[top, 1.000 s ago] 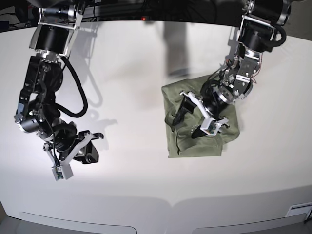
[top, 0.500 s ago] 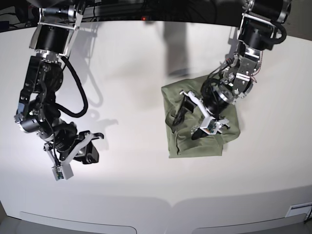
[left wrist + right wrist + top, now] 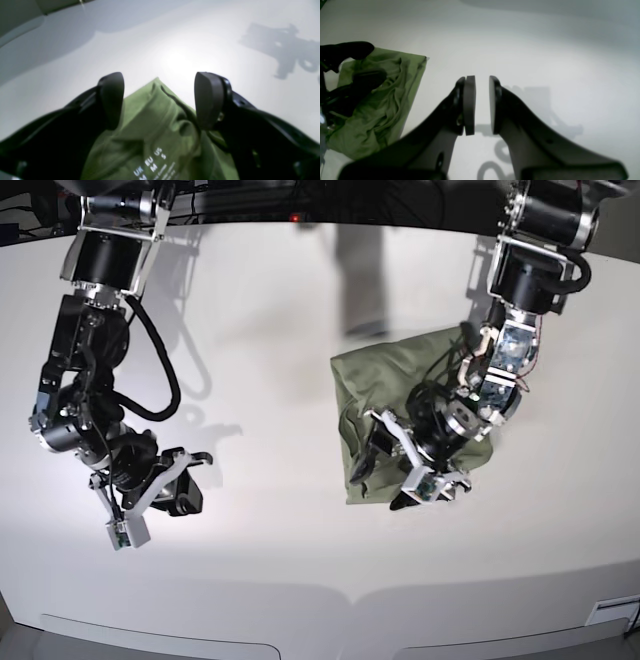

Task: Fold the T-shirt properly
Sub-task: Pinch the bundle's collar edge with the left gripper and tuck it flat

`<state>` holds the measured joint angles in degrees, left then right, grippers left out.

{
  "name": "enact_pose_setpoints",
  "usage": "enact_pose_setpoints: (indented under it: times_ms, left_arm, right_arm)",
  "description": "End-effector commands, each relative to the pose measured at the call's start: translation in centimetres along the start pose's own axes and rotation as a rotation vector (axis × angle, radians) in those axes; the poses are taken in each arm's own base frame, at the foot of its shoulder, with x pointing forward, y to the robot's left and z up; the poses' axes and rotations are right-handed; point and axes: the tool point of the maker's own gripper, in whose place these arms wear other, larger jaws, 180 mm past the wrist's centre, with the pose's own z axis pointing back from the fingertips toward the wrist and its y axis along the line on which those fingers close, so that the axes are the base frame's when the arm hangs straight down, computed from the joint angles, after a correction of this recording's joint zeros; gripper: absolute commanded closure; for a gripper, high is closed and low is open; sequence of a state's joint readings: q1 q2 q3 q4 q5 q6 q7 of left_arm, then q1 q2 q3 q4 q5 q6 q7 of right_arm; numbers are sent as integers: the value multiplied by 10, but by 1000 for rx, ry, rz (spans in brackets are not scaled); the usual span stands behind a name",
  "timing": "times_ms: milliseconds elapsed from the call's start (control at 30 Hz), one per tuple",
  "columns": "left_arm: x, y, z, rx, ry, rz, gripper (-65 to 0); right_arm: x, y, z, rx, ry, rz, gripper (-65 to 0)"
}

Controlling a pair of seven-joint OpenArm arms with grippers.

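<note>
Shirt lies folded and wrinkled right of bench centre. Left tool hangs over its near edge, fingers spread, empty. Right tool hovers near the left edge, fingers narrowly apart, empty.

T-shirt on the table, left tool seemingly just above it, right tool well apart

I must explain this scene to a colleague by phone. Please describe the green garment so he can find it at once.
On the white table, look under the arm at the base view's right. There lies the T-shirt, folded into a rough square. It is the only green, soft thing, with white size letters printed inside.
</note>
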<state>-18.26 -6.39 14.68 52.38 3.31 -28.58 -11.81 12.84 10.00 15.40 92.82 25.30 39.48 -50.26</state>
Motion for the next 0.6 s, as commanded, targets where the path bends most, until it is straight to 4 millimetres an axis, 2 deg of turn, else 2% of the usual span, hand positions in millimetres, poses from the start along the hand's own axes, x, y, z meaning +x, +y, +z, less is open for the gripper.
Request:
enact_pose_setpoints:
  times_ms: [0,133,267,367,567]
  left_arm:
    - [6,-3,-5,-8,-31,21,-425]
    - [-24,-8,0,3,-41,99,-425]
    - [-38,-7,7,20,-60,136,-425]
    - [-35,-5,7,21,-64,131,-425]
    - [-13,8,-5,23,-89,98,-425]
  right_arm:
    - [22,-1,4,-2,-64,23,-96]
    - [22,-1,4,-2,-64,23,-96]
    - [21,-1,4,-2,-63,23,-96]
    - [22,-1,4,-1,-65,24,-96]
    - [23,-2,4,-2,-66,24,-96]
